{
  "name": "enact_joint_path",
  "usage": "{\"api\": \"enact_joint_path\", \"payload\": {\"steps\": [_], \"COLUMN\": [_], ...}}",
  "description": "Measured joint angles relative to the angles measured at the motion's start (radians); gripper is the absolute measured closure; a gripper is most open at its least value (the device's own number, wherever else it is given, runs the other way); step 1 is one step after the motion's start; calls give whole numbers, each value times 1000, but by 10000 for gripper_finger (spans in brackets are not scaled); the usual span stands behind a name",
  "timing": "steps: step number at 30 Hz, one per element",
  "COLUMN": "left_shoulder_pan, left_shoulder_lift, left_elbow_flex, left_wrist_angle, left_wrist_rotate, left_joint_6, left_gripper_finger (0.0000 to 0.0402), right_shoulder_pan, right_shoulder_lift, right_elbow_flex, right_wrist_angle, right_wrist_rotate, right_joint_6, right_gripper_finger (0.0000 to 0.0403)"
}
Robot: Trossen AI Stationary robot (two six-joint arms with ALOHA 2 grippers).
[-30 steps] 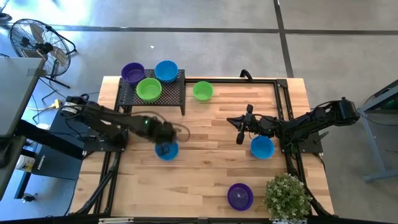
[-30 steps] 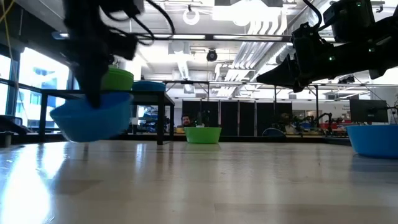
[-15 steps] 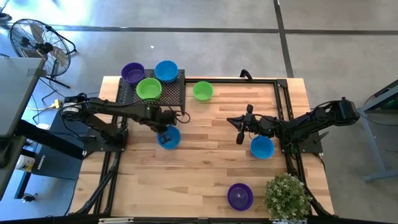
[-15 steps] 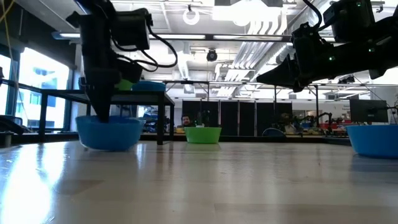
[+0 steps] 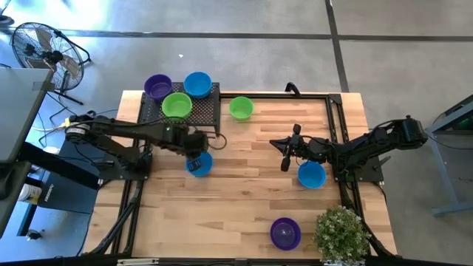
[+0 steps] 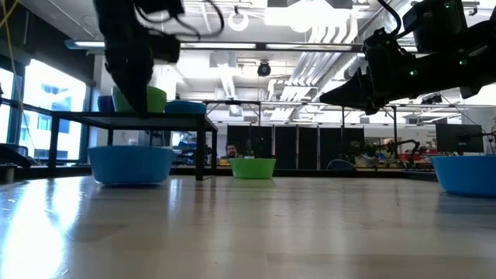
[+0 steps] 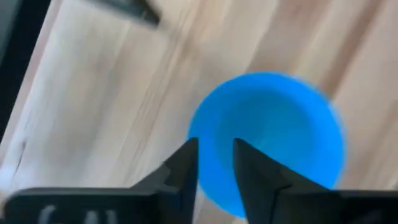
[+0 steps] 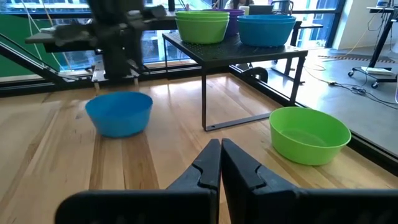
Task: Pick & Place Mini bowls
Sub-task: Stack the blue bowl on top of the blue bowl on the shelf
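Observation:
A blue mini bowl [image 5: 200, 164] stands upright on its base on the table, just in front of the black mesh rack [image 5: 208, 111]. My left gripper [image 7: 216, 163] hovers straight above this bowl [image 6: 130, 163], fingers pointing down and a little apart, clear of its rim. On the rack's top rest a purple [image 5: 157, 86] bowl, a stack of blue [image 5: 197, 83] bowls and a stack of green bowls [image 5: 177, 106]. My right gripper [image 8: 221, 157] is shut and held in the air near the table's right side, beside another blue bowl [image 5: 311, 175].
A green bowl [image 5: 241, 108] sits on the table right of the rack, and a purple bowl [image 5: 285, 233] sits near the near edge. A potted plant [image 5: 341, 233] stands at the near right corner. Bare wood lies between the arms.
My left gripper carried the blue bowl, lifted and tilted, toward the far edge and the rack, then set it down on the table. It has let go and risen straight up; the bowl stays where it was put. The right arm kept still.

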Motion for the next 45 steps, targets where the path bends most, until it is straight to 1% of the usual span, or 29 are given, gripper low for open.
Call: {"api": "enact_joint_path", "payload": {"steps": [4, 6, 9, 11, 13, 15, 18, 25, 28, 31, 34, 37, 40, 44, 45], "left_shoulder_pan": [-128, -191, -270, -300, -316, -316, -314, -315, -315, -315, -314, -314, -314, -314, -314], "left_shoulder_lift": [-21, -21, -11, 17, 36, 53, 97, 178, 206, 243, 279, 315, 351, 354, 352], "left_elbow_flex": [-22, -29, -30, -30, -32, -32, -32, -32, -32, -32, -32, -32, -32, -23, -12], "left_wrist_angle": [110, 153, 182, 199, 184, 184, 179, 148, 146, 160, 153, 159, 155, 148, 144], "left_wrist_rotate": [-23, -20, -20, -34, -48, -44, -12, -15, -11, 5, -6, -9, -10, -10, -10], "left_joint_6": [-18, -27, -33, -55, -83, -110, -128, -126, -126, -114, -105, -86, -80, -52, -46], "left_gripper_finger": [378, 395, 380, 368, 355, 340, 312, 243, 229, 229, 238, 261, 301, 377, 389], "right_shoulder_pan": [0, 0, 0, 0, 0, 0, 0, 0, 0, 0, 0, 0, 0, 0, 0], "right_shoulder_lift": [0, 0, 0, 0, 0, 0, 0, 0, 0, 0, 0, 0, 0, 0, 0], "right_elbow_flex": [0, 0, 0, 0, 0, 0, 0, 0, 0, 0, 0, 0, 0, 0, 0], "right_wrist_angle": [0, 0, 0, 0, 2, 4, 8, 8, 8, 8, 8, 8, 8, 8, 8], "right_wrist_rotate": [0, 0, 0, 0, 0, 0, 0, 0, 0, 0, 0, 0, 0, 0, 0], "right_joint_6": [0, 0, 0, 0, 1, 5, 6, 7, 7, 7, 7, 7, 7, 7, 7], "right_gripper_finger": [401, 402, 401, 401, 402, 402, 401, 401, 402, 401, 402, 401, 402, 401, 401]}}
